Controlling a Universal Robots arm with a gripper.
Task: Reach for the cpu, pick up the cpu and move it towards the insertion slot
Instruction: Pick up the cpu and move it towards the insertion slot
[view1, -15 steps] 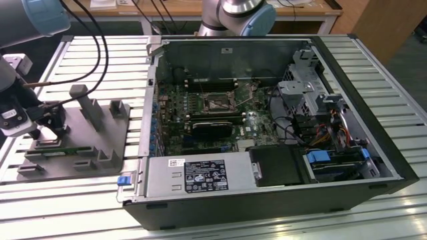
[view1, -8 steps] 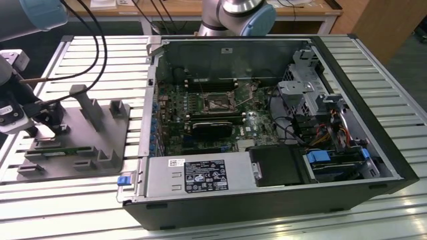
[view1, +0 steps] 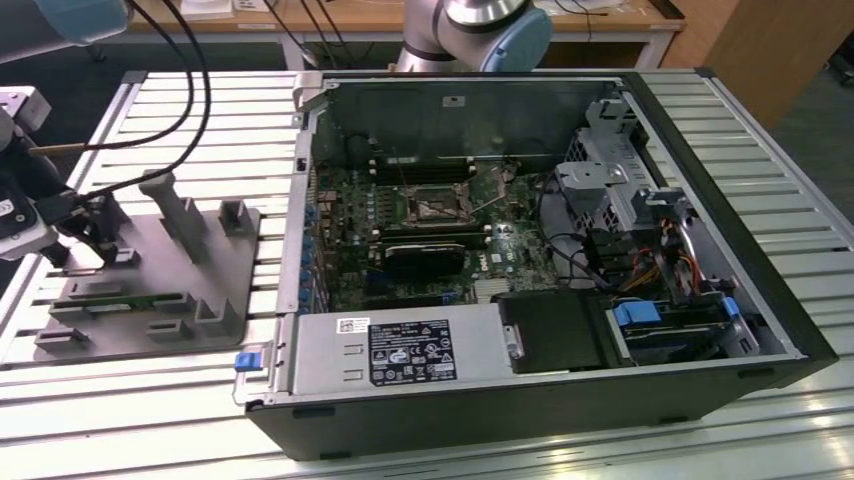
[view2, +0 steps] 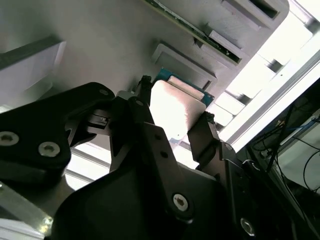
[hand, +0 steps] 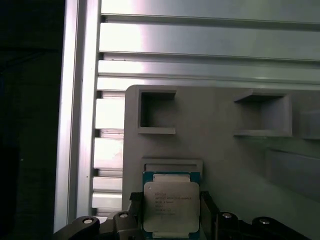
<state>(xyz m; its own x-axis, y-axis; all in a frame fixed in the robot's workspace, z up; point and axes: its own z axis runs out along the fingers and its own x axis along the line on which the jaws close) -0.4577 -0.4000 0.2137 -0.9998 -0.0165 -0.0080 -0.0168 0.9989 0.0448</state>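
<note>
Silver-topped cpu (hand: 171, 205) is held just above the grey fixture block (hand: 225, 160), the claw (view2: 176, 100) clenched on 2 opposite edges, apparently so it stays level.

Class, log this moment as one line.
gripper: astride cpu | cpu: at grey fixture, exterior view's left | insertion slot: inside case

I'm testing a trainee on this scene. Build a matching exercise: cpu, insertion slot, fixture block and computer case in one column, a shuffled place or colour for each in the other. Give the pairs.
1 cpu
2 insertion slot
3 fixture block
4 computer case

A on the motherboard, inside the case
B black, lying open on the slatted table
C silver top, green edge
D grey, at the exterior view's left of the case

Pairs: 1-C; 2-A; 3-D; 4-B
</note>
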